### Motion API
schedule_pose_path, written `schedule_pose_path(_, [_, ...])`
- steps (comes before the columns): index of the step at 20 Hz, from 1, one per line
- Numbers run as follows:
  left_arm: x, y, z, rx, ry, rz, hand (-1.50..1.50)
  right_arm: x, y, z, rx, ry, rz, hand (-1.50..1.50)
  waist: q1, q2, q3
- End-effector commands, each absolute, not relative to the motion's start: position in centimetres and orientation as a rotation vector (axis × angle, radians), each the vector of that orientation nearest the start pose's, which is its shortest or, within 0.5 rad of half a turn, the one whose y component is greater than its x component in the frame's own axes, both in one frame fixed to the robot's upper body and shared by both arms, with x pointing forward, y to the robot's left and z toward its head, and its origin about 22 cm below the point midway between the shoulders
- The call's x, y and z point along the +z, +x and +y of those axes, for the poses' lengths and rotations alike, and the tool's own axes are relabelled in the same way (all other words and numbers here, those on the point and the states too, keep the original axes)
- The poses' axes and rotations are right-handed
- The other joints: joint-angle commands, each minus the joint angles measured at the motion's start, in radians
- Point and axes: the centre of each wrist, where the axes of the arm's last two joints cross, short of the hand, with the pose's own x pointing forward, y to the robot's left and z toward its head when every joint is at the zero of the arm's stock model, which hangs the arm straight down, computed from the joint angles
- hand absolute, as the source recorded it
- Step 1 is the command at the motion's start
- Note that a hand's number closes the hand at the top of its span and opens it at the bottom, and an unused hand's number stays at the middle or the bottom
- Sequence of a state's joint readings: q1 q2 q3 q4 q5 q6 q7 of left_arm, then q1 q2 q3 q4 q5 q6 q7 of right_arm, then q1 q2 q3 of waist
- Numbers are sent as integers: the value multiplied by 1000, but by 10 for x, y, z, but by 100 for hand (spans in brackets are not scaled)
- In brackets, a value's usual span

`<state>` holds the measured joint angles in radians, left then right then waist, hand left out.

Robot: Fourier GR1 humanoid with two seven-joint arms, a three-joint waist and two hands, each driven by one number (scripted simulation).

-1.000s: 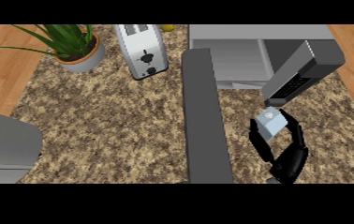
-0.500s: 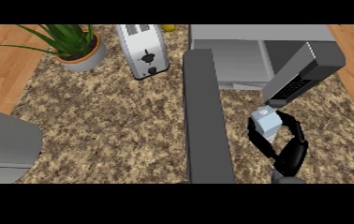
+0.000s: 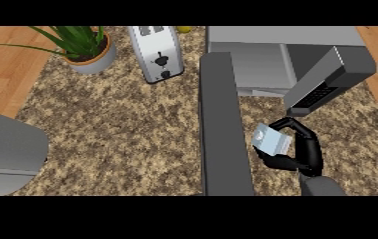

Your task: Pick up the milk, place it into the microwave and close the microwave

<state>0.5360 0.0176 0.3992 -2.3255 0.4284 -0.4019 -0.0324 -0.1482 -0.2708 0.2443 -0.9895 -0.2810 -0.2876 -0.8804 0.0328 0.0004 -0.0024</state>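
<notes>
Right hand: the right hand (image 3: 311, 153) shows at lower right, black, on a grey forearm (image 3: 322, 186) that rises from the lower edge. Its fingers and thumb are curled round the milk.
Milk: the milk (image 3: 269, 139) is a small pale blue-white carton, tilted in the grasp. It sits in front of the microwave and outside its cavity. Cannot tell whether its base touches the counter.
Microwave: the microwave (image 3: 295, 35) stands at upper right, grey-topped, with its pale cavity (image 3: 260, 65) open to view. A dark control panel (image 3: 325, 80) slants along its right side. The panel's lower corner is just above the hand's fingers.
Door: a long grey slab (image 3: 221, 128) runs from the microwave's left front corner to the lower edge. It reads as the open door seen edge-on. The milk is just right of it.
Left hand: not seen.
Counter: the counter (image 3: 125, 133) is speckled brown stone, with wooden floor (image 3: 16, 73) beyond its left edge.
Toaster: the toaster (image 3: 157, 53) is silver and stands at top centre, left of the microwave.
Plant: a green plant in a pot (image 3: 92, 58) stands at upper left, well apart from the hand.
Other: a small yellow thing (image 3: 183, 29) lies by the toaster's far end, too small to name. A grey rounded shape (image 3: 18, 153) sits at the lower left edge, unidentified.
</notes>
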Motion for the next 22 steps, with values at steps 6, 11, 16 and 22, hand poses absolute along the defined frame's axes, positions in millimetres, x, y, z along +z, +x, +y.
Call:
schedule_pose_path(6, [114, 80, 334, 74, 70, -1950, -150, -88, 274, -266, 216, 5, -2006, 150, -25, 0, 3])
schedule_pose_path(11, [112, 65, 337, 84, 74, -1943, -150, -56, 295, -216, 208, -40, -2000, 150, -24, -2, 2])
schedule_pose_path(16, [112, 85, 321, 86, 62, -1936, -150, -27, 344, -210, 222, -82, -2005, 150, -23, 1, 3])
schedule_pose_path(22, [105, 83, 333, 94, 69, -1945, -150, -6, 380, -181, 347, -252, -1988, 150, -11, 4, 2])
